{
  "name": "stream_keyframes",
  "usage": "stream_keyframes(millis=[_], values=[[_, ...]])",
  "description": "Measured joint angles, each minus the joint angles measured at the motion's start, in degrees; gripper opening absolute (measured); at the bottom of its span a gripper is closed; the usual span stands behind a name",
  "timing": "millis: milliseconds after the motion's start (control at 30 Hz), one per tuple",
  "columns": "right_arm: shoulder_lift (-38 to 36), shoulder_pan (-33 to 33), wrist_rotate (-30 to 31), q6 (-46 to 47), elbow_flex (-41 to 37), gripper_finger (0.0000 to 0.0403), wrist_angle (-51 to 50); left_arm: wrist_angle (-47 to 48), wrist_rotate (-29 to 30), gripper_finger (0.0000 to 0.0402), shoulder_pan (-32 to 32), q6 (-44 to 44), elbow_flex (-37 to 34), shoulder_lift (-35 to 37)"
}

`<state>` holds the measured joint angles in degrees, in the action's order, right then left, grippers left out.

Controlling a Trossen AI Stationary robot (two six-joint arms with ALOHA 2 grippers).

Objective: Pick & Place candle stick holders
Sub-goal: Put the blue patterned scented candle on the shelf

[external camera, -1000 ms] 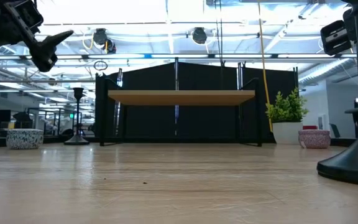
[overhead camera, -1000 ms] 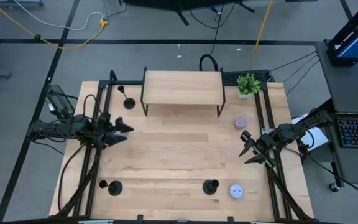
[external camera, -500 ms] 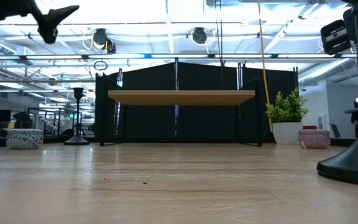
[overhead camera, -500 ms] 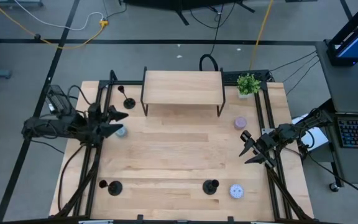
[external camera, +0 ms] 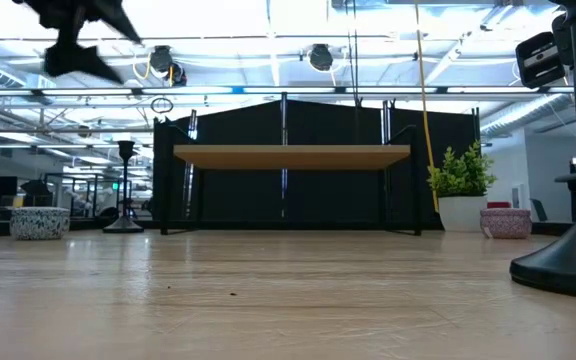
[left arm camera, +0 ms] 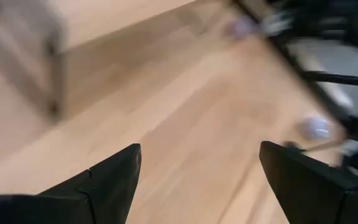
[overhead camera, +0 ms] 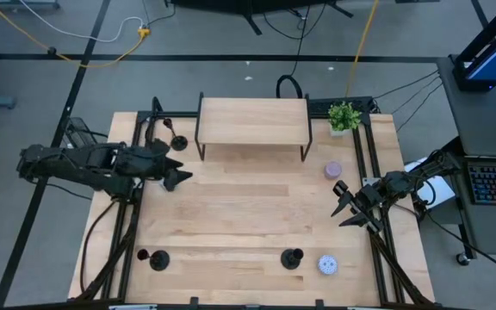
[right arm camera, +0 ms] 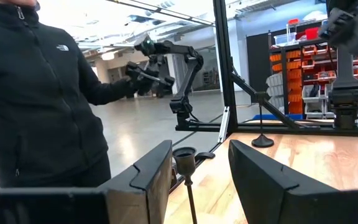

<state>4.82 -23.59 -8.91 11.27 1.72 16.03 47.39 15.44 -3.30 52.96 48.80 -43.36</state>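
1. High view: my left pincer [overhead camera: 177, 175] hangs over the table's [overhead camera: 248, 220] left-back area, jaws wide, nothing in them. Left wrist view confirms: both fingers [left arm camera: 107, 180] spread, bare wood between.
2. Right pincer [overhead camera: 344, 207] waits at the table's right edge, jaws partway apart. Right wrist view shows a thin stem w/ small cup [right arm camera: 184, 163] standing well beyond the fingers; they're not touching it, so no grip claimed.
3. Candle stick holders: one at back-left [overhead camera: 177, 140] beside the wooden riser shelf [overhead camera: 252, 120], nearest my left pincer; one at front-left [overhead camera: 157, 259]; one front-centre [overhead camera: 292, 257] next to a pale-blue tin [overhead camera: 326, 264]. Lilac tin [overhead camera: 333, 170] and small plant [overhead camera: 344, 115] sit right-back.
4. Step, as I judge it: approach phase, no holder picked up by the left yet. Back-left holder looks the likely target.
5. Next move calls for: swing left pincer back toward that holder, line jaws either side of the thin stem, drop down, close. Stem's slim + base light, so a side bump could tip it.
6. A person [right arm camera: 42, 93] stands beyond the table in right wrist view.
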Motion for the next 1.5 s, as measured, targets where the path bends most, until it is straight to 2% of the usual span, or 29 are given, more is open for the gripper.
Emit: stream_keyframes(millis=[100,267,433,700,800,967,1100,1267,1500], values=[[0.0,0.0,-0.1,0.0,0.0,0.0151,0.0,5.8,0.2,0.0335,1.0,5.3,0.6,-1.5],[0.0,0.0,-0.1,0.0,0.0,0.0151,0.0,6.1,1.1,0.0335,1.1,2.7,0.5,-2.7],[0.0,0.0,-0.1,0.0,0.0,0.0151,0.0,8.5,1.2,0.0335,1.1,9.1,0.5,-3.3],[0.0,0.0,-0.1,0.0,0.0,0.0151,0.0,22.3,2.3,0.0336,1.1,17.7,0.5,-7.8],[0.0,0.0,-0.1,0.0,0.0,0.0151,0.0,22.8,3.0,0.0350,1.1,16.3,0.4,-10.2],[0.0,0.0,-0.1,0.0,0.0,0.0151,0.0,23.3,5.2,0.0395,1.1,13.0,0.4,-14.7],[0.0,0.0,-0.1,0.0,0.0,0.0151,0.0,24.3,5.9,0.0388,2.5,11.6,0.4,-17.9],[0.0,0.0,-0.1,0.0,0.0,0.0151,0.0,28.0,5.6,0.0398,6.1,10.9,0.4,-20.9],[0.0,0.0,-0.1,0.0,0.0,0.0151,0.0,29.0,2.0,0.0395,12.2,10.1,0.2,-21.6]])
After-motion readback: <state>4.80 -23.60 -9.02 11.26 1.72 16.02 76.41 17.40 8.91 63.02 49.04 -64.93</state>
